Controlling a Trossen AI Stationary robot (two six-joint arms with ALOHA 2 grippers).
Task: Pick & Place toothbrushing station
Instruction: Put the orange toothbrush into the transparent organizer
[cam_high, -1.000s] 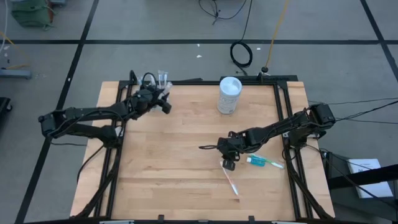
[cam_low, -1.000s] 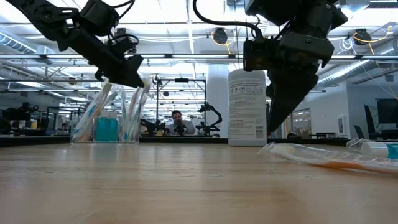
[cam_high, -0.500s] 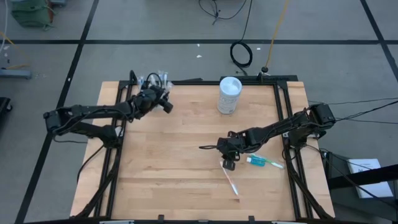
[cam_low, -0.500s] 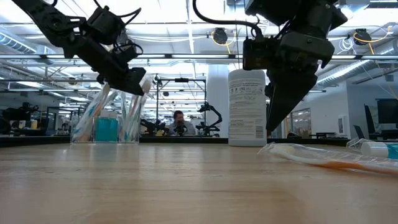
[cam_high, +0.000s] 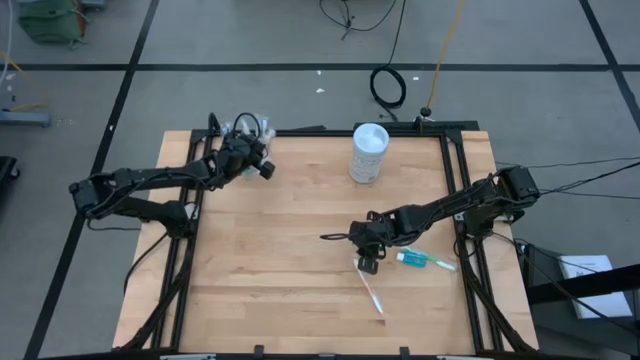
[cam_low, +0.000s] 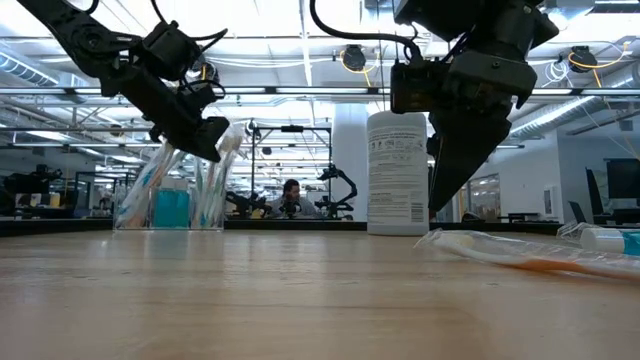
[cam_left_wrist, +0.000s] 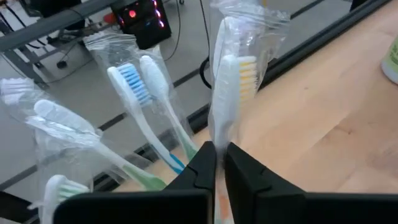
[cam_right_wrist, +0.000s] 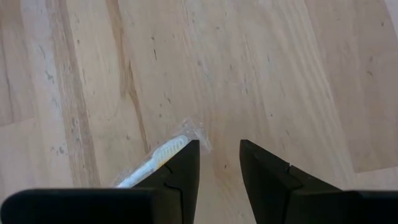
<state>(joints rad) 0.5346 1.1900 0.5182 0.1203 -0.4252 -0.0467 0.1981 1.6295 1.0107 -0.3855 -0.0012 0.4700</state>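
A small clear cup (cam_high: 257, 126) stands at the table's far left edge with several wrapped toothbrushes (cam_left_wrist: 146, 99) and a blue tube (cam_low: 171, 208) upright in it. My left gripper (cam_left_wrist: 221, 163) reaches over the cup (cam_low: 170, 205), shut on a wrapped toothbrush with yellow bristles (cam_left_wrist: 233, 81). My right gripper (cam_right_wrist: 219, 155) hangs open a little above the table right of centre (cam_high: 368, 262), touching nothing. Beside it a wrapped toothbrush (cam_high: 372, 292) and a toothpaste tube (cam_high: 425, 260) lie flat on the wood. My left gripper pinches the yellow-bristled toothbrush between its two fingers (cam_left_wrist: 202, 168), on its wrapped handle below the head (cam_left_wrist: 221, 134). The fingers slant down toward the cup from the table's left and lie across the handle. The brush stands tilted, head up; its lower end is hidden.
A tall white cylindrical container (cam_high: 368, 152) stands at the far middle of the table. The table's black frame rail (cam_high: 320, 130) runs just behind the cup. Bare wood spans the middle and near part of the table (cam_high: 280, 250).
My left gripper has sunk and moved toward the cup at the far edge, tipping further down, and has shut on one wrapped toothbrush. The cup and the other brushes have stayed in place.
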